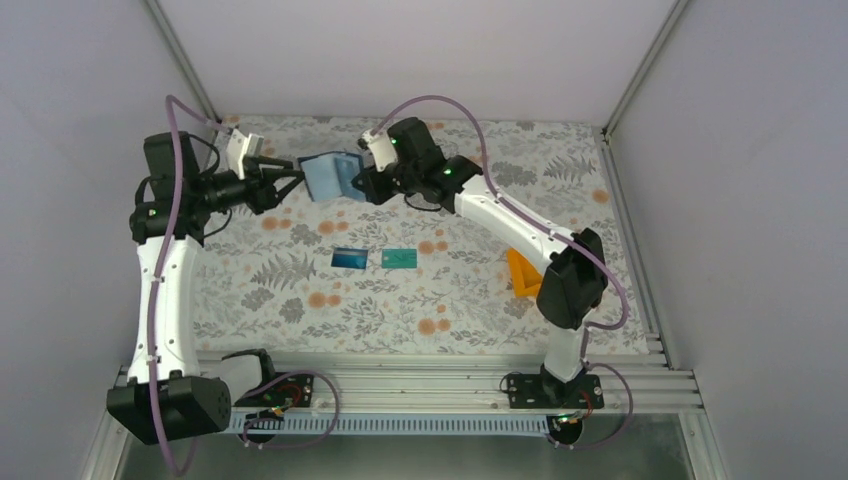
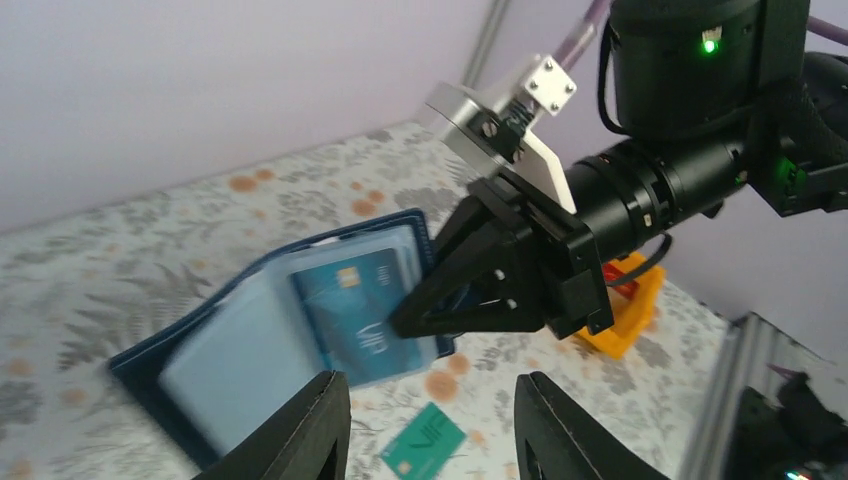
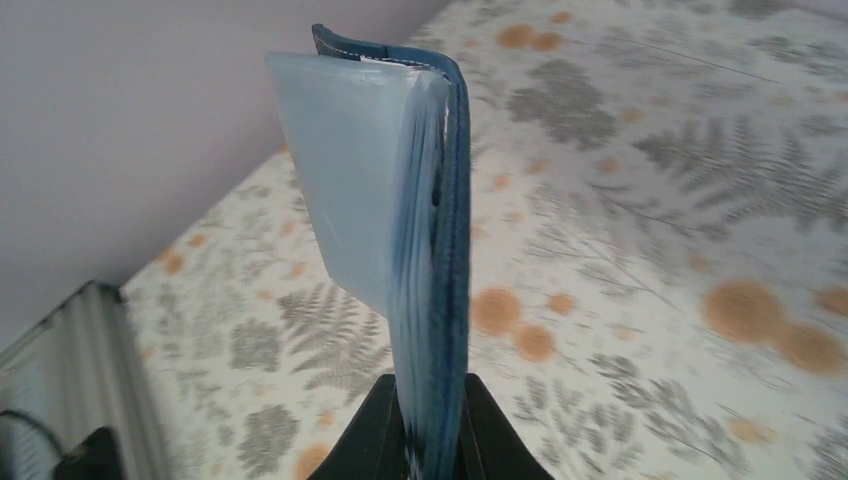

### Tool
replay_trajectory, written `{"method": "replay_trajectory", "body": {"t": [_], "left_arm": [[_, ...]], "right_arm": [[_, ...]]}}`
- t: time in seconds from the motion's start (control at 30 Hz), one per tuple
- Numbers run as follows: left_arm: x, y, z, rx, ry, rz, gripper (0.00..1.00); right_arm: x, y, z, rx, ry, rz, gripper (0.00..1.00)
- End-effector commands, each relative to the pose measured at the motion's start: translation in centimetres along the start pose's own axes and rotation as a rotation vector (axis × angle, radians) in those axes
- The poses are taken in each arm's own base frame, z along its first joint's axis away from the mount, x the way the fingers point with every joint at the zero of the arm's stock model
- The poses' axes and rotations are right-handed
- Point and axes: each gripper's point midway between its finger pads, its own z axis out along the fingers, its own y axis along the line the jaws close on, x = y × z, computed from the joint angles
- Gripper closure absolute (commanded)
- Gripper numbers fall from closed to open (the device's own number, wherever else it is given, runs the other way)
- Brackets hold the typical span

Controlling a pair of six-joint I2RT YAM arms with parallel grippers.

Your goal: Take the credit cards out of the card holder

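Right end effector (image 3: 431, 400) was clamped on one edge of the card holder (image 3: 445, 220), which was held open above the table (image 1: 450, 300) with its clear sleeves fanned out. A pocketed blue card (image 2: 352, 312) sat in one sleeve. Left end effector (image 2: 432, 385) was partly open, nothing between its fingers, just beside the holder. On the table, a loose blue card (image 1: 350, 258) and a teal card (image 1: 399, 258) lay side by side, with the orange bin (image 1: 522, 275) well off to their right.
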Motion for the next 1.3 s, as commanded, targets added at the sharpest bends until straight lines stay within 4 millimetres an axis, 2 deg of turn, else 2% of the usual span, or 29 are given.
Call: {"method": "replay_trajectory", "body": {"t": [0.0,0.1,0.33,0.57,0.67,0.77,0.87,1.03,1.13,1.17,1.27], "left_arm": [[-0.1,-2.9,0.6,0.168,-0.024,-0.001,0.57],[0.4,-2.8,0.8,0.164,-0.015,-0.012,0.57],[1.4,-0.3,1.2,0.041,0.012,-0.036,0.58],[1.3,-1.1,0.9,0.072,0.008,-0.009,0.64],[1.2,-2.5,0.7,0.149,-0.005,0.001,0.66],[0.7,-4.1,0.4,0.239,-0.024,0.014,0.72],[0.4,-4.6,0.5,0.26,-0.025,0.031,0.8],[0.1,-6.3,0.2,0.351,-0.038,0.051,0.82],[-0.3,-7.3,-0.3,0.389,-0.049,0.078,0.97],[-0.4,-7.6,-0.5,0.404,-0.054,0.088,0.97],[-0.7,-8.7,-1.2,0.452,-0.074,0.11,0.98]], "right_arm": [[-3.9,6.1,-2.0,-0.223,-0.099,-0.084,0.96],[-4.7,7.8,-2.9,-0.277,-0.119,-0.118,0.96],[-5.1,11.7,-6.3,-0.436,-0.171,-0.247,0.96],[-4.4,14.8,-9.4,-0.62,-0.205,-0.368,0.96],[-4.3,15.9,-10.4,-0.689,-0.22,-0.397,0.96],[-4.5,16.2,-10.4,-0.709,-0.228,-0.396,0.96],[-4.6,16.3,-9.6,-0.726,-0.219,-0.385,0.96],[-5.1,16.8,-8.8,-0.739,-0.216,-0.379,0.96],[-5.2,16.6,-8.3,-0.731,-0.207,-0.374,0.96],[-5.1,16.5,-8.2,-0.726,-0.206,-0.376,0.96],[-4.8,16.1,-8.3,-0.708,-0.206,-0.386,0.87]]}}
